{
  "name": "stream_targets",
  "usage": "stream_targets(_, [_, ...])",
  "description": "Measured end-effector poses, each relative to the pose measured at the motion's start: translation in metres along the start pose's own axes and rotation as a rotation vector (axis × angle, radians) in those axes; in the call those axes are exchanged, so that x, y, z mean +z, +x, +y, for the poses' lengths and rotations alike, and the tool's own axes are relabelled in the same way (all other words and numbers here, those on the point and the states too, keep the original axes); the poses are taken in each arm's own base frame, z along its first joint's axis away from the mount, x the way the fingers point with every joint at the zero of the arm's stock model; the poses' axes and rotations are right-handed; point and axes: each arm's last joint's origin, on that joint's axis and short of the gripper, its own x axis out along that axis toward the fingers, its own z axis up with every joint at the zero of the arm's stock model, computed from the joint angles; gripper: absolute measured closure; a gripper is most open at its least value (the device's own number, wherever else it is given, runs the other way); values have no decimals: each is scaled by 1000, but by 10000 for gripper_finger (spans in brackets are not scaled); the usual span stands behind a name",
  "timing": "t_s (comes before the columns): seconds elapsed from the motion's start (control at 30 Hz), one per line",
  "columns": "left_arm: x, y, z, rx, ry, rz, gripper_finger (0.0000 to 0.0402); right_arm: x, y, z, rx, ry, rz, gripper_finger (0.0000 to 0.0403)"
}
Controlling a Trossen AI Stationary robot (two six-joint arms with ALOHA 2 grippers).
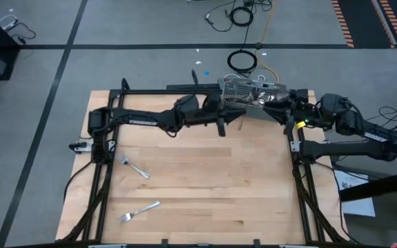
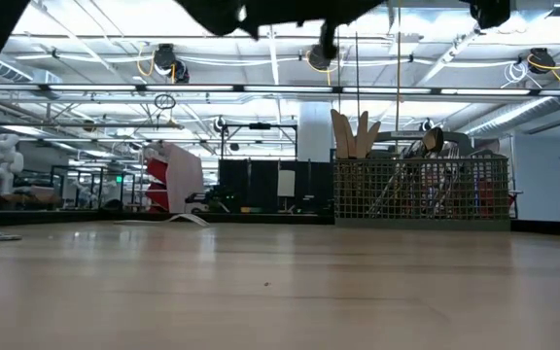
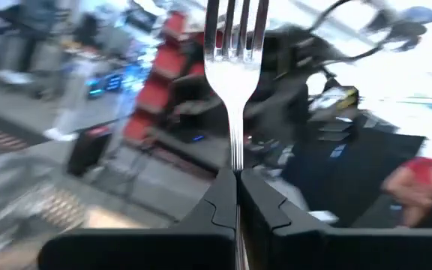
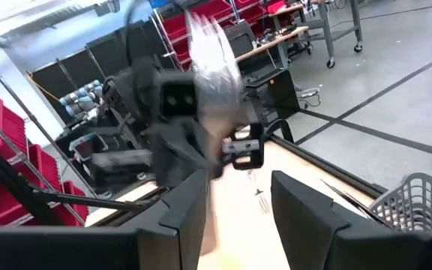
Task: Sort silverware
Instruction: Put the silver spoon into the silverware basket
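The silverware is showing up in several places, all of it slim, shiny silver metal. One fork (image 3: 233, 67) is standing straight up out of my left gripper (image 3: 237, 196), four tines at the far end and a narrow neck running down between the fingers (image 3: 214, 206). Those fingers are pressed together on the fork's handle with only the metal between them. In the high view the left gripper (image 1: 220, 126) is reaching across the far side of the surface (image 1: 205, 186), just short of the grey mesh caddy (image 1: 248, 89) that is sitting at the far edge.

Inside that caddy (image 2: 421, 192) more handles are leaning in a crowded bunch, seen through the wire in the low view, with pale wooden pieces (image 2: 355, 134) sticking up at one end.

My right gripper (image 4: 237, 196) is hanging beside the caddy (image 4: 421, 196), on the opposite side from the left one. Its fingers (image 4: 188, 202) are standing apart with a clear gap, and I am seeing nothing held between them. Through that gap I am looking at the left arm's wrist and its blurred fork.

Two more forks are lying flat well behind the left fingers, towards the near left part of the surface: one fork (image 1: 133, 167) at mid-depth, another fork (image 1: 138, 211) closer to the near edge. The wood between those forks and the caddy is lying bare, and the black frame rails (image 1: 105, 186) are running along both side edges.
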Motion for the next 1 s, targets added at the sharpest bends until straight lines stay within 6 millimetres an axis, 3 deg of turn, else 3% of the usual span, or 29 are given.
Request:
stream_targets(0.13, [23, 16, -10, -139, 33, -33, 398, 2, 3, 1, 12, -13, -17, 241])
stream_targets(0.27, [45, 17, -12, -254, 55, -35, 398, 8, 6, 7, 98, -24, -70, 202])
stream_targets(0.4, [45, 17, -1, -278, 32, 37, 398, 13, 8, 10, 136, -49, -118, 164])
stream_targets(0.53, [46, 10, 6, -427, -28, 210, 398, 4, 4, 2, 9, -3, -46, 149])
stream_targets(0.6, [47, -6, 8, -442, -4, 411, 398, -6, -2, -6, -104, 62, 39, 152])
stream_targets(0.67, [54, -33, 4, -342, 128, 576, 397, -16, -7, -11, -165, 115, 124, 160])
stream_targets(0.77, [69, -80, -6, -143, 367, 828, 397, -22, -8, -7, -54, 177, 233, 174])
stream_targets(0.87, [70, -120, -13, -17, 357, 1101, 397, -24, -4, 0, 76, 203, 290, 186])
stream_targets(1.0, [89, -148, -33, 99, 287, 1105, 396, -25, -2, 5, 128, 125, 298, 194])
